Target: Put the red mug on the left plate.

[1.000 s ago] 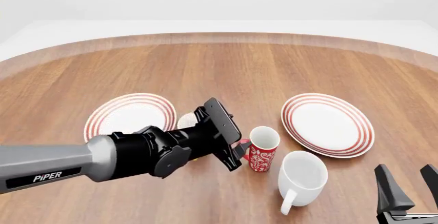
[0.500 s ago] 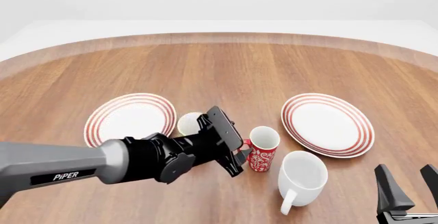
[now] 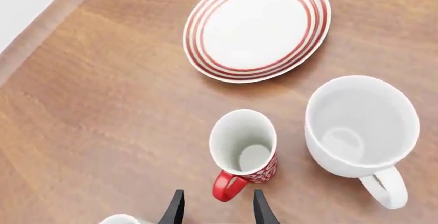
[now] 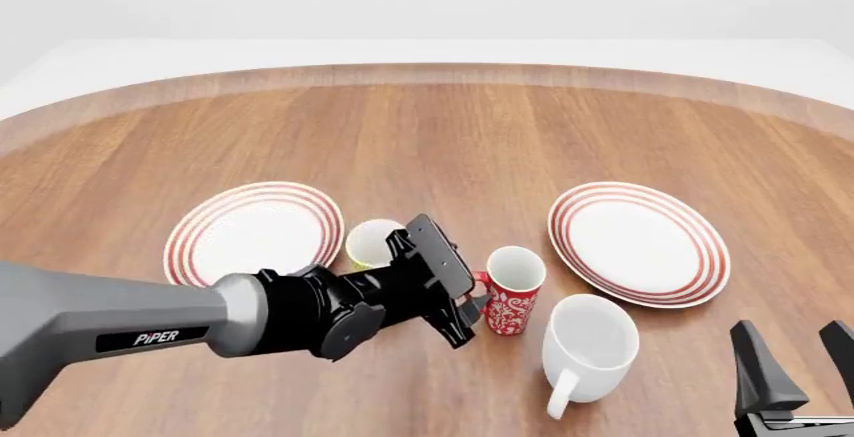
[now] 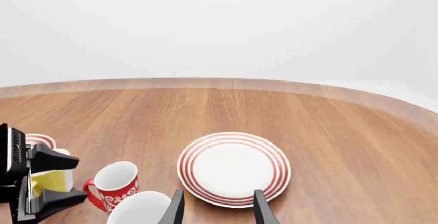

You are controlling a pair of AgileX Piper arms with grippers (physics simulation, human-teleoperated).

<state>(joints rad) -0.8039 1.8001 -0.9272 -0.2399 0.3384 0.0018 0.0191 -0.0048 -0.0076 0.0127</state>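
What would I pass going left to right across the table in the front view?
Left plate → yellow mug → red mug → white mug → right plate. The left gripper sits by the red mug's handle.

yellow mug (image 4: 371, 242): mostly behind left arm
left claw (image 3: 215, 208): wholly in frame
right claw (image 4: 795, 369): cut by frame's bottom edge

Across the lower left of the front frame we see the left arm (image 4: 107, 327): a smooth grey tube marked "PiPER" in white, ending in glossy black rounded joints and a flat black block. At the lower right, the right gripper (image 4: 795, 372) shows two black tapered fingers.
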